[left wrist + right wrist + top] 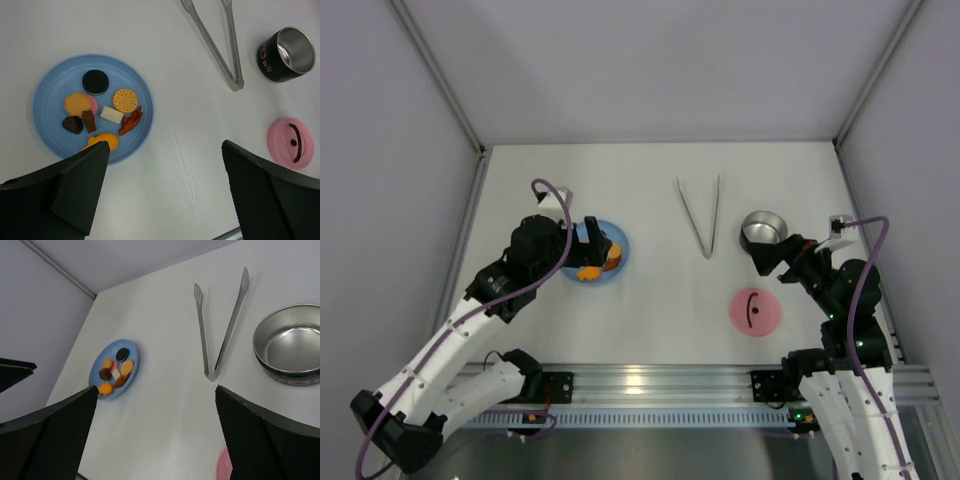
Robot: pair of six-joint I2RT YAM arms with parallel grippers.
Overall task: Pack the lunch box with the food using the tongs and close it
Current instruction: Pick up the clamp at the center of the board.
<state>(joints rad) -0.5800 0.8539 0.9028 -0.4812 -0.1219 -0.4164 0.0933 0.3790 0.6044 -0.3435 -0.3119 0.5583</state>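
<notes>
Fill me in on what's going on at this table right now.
Two robot arms are set up to pack a lunch box, and nothing is held yet. The left end effector hovers open over the blue plate of food. The right end effector, also open, hangs near the empty lunch box. The tongs lie untouched on the table between them, and the pink lid lies flat, apart from the box.

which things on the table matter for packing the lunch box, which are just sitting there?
For the job: lunch box, pink lid, tongs, food.
Just there: blue plate, only carrying the food.
</notes>
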